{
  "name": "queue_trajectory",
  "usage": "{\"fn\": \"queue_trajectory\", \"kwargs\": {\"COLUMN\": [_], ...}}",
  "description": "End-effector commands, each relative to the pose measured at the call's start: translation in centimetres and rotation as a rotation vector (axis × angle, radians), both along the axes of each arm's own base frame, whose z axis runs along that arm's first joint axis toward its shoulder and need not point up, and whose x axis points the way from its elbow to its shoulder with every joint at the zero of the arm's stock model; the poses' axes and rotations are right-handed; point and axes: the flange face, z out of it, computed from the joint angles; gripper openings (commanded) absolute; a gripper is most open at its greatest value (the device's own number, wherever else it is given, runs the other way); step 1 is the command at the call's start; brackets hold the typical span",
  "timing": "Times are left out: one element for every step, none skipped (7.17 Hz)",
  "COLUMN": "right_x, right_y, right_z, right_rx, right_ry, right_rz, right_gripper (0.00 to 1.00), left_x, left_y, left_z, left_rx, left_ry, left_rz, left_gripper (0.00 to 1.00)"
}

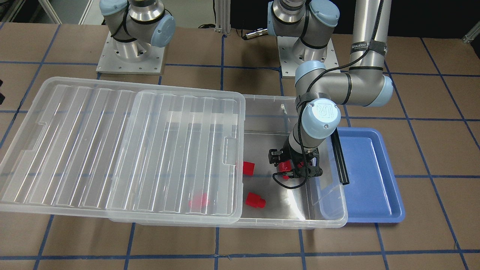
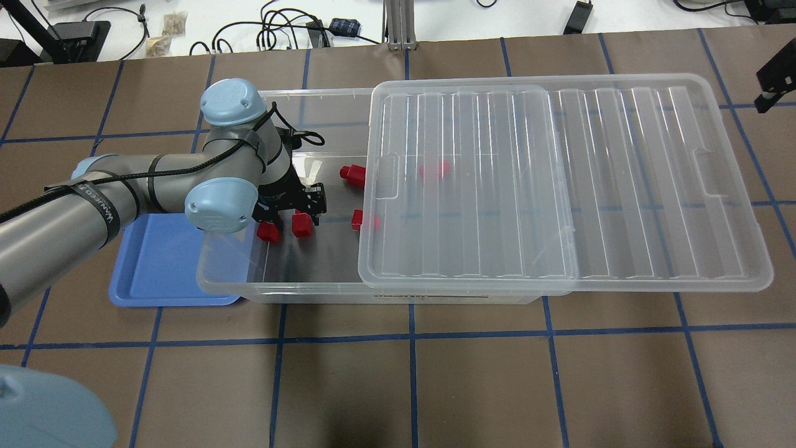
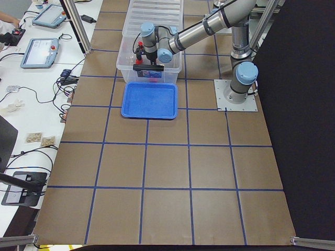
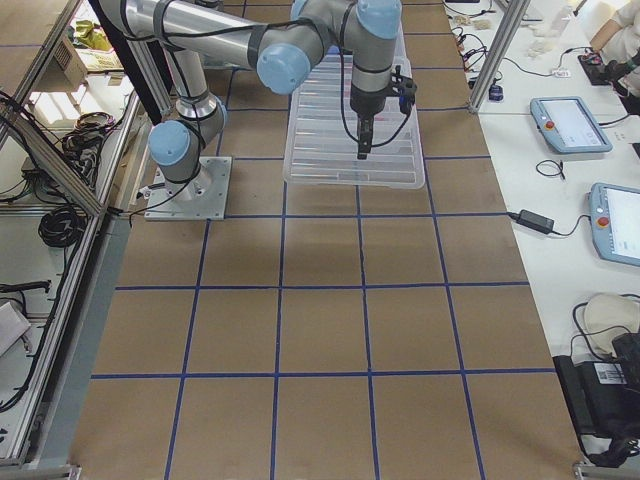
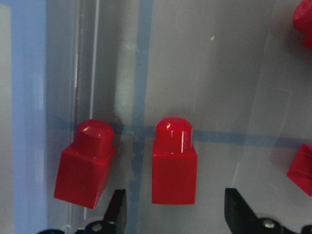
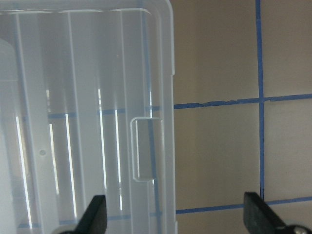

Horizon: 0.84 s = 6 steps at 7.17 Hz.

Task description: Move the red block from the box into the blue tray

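- left hand [image 5: 176, 218] is down inside the large clear plastic storage box [image 2: 311, 291], at its uncovered end. fingers are apart, one either side of a small bright red plastic block [image 5: 174, 168].
- that red block lies on its side on the box floor, its round stub pointing away from the hand. fingertips look just clear of it, though contact is hard to judge from the wrist view.
- second red block [image 5: 85, 168] is just beside it, nearer the box's end wall, turned at a slight angle.
- third red block [image 2: 352, 176] lies in the open near the lid's edge. fourth red block [image 2: 365, 221] is partly under that edge. fifth red block [image 2: 434, 170] shows blurred through the lid.
- ribbed translucent lid [image 2: 559, 180] lies offset along the box, covering the far part and overhanging past that end.
- shallow light-blue plastic tray [image 2: 155, 267] sits on the tabletop just beside the box's open end, next to the black bar clip [image 1: 339, 157].
- right hand [image 6: 178, 219] has its fingers apart, above the lid's outer edge and the brown tabletop [image 6: 219, 146] with its blue tape lines.
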Motion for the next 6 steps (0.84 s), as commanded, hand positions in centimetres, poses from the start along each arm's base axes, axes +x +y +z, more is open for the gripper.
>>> {"fn": "queue_trajectory", "kwargs": {"right_x": [10.0,15.4,20.6,23.4,24.0,24.1], "right_y": [0.5,0.8,1.3,1.0,0.5,0.6], "right_z": [1.9,1.9,1.5,1.2,0.9,0.9], "right_rx": [0.006,0.001,-0.001,-0.035,-0.061,-0.061], "right_ry": [-0.01,-0.009,-0.008,-0.013,-0.016,-0.017], "right_rz": [-0.048,-0.081,-0.115,-0.127,-0.135,-0.133], "right_gripper": [1.0,1.0,1.0,1.0,1.0,1.0], "left_x": [0.0,0.0,0.0,0.0,0.0,0.0], "left_y": [-0.2,-0.3,-0.3,-0.3,-0.3,-0.5], "left_z": [-1.0,-1.3,-1.7,-1.9,-2.0,-1.9], "left_rx": [0.007,0.009,0.015,0.02,0.023,0.014], "left_ry": [-0.001,-0.002,-0.004,0.0,0.0,0.001], "left_rz": [0.0,0.0,0.0,0.0,0.0,0.002], "left_gripper": [0.71,0.71,0.68,0.34,0.0,0.0]}}
